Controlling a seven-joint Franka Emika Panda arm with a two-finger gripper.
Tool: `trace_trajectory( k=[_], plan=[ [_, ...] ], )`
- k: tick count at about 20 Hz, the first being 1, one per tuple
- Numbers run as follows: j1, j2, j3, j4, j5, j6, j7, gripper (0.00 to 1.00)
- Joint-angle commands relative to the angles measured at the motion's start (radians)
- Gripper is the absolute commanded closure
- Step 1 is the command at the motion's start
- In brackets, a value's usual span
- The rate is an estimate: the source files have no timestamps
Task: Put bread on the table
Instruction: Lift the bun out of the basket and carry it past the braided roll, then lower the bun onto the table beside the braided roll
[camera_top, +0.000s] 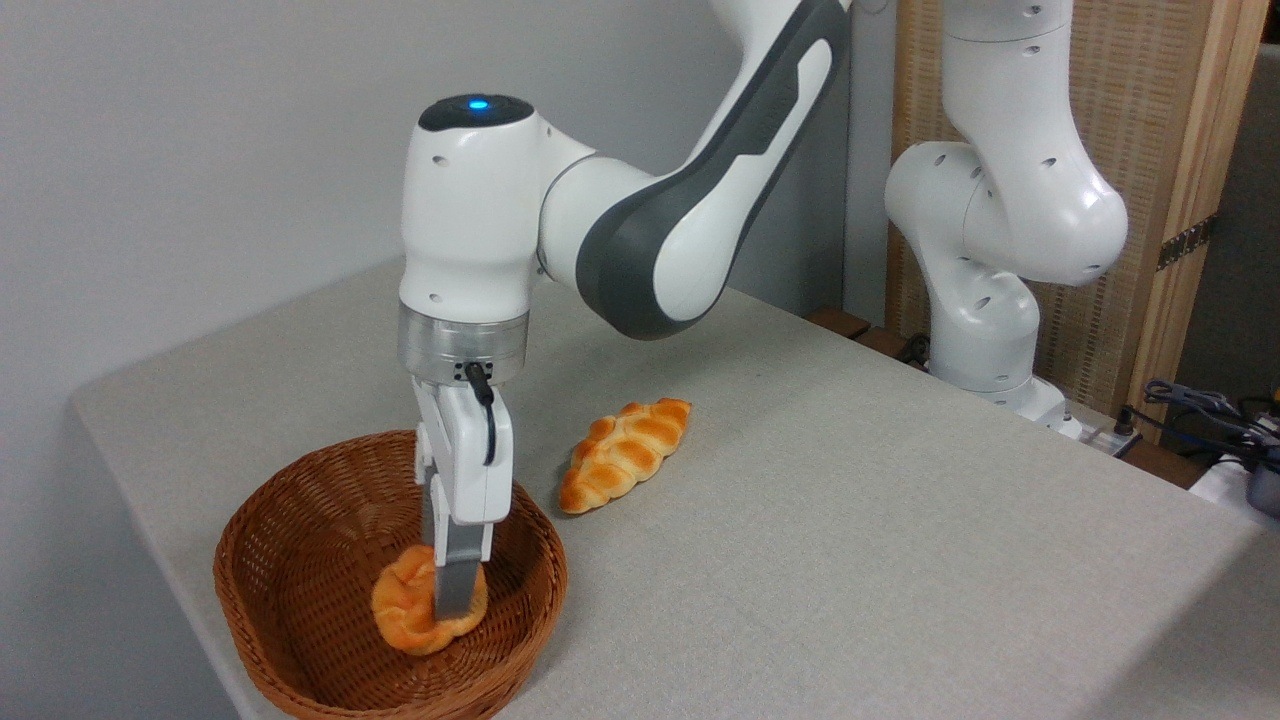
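The bread (402, 598), a small golden knotted bun, is inside the brown wicker basket (236, 590) at the table's front left. My gripper (452, 608) reaches down at a slight tilt into the basket. Its near finger (456, 585) lies across the front of the bun and the far finger is hidden behind it, so the bun sits between the jaws. The bun stands tilted on edge, low in the basket, and looks gripped. The table (850, 560) is covered in light grey-beige cloth.
A longer braided loaf (625, 455) lies on the cloth just right of the basket. The arm's white base (985, 330) stands at the table's back right, with cables (1200, 410) beyond the right edge. A grey wall runs behind.
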Motion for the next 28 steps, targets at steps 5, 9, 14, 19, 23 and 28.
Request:
trace_trajectory(
  k=[5, 9, 14, 19, 23, 28],
  plan=[
    [0.01, -0.2, 0.028, 0.067, -0.078, -0.324, 0.005, 0.5],
    [0.007, -0.312, 0.073, 0.058, -0.029, -0.591, 0.096, 0.44],
    [0.002, -0.32, 0.094, -0.046, 0.135, -0.635, 0.226, 0.21],
    [-0.001, -0.313, 0.094, -0.144, 0.21, -0.507, 0.227, 0.0],
    [-0.004, -0.309, 0.094, -0.146, 0.209, -0.507, 0.227, 0.0],
    [-0.016, -0.302, 0.094, -0.144, 0.209, -0.509, 0.22, 0.0]
  ],
)
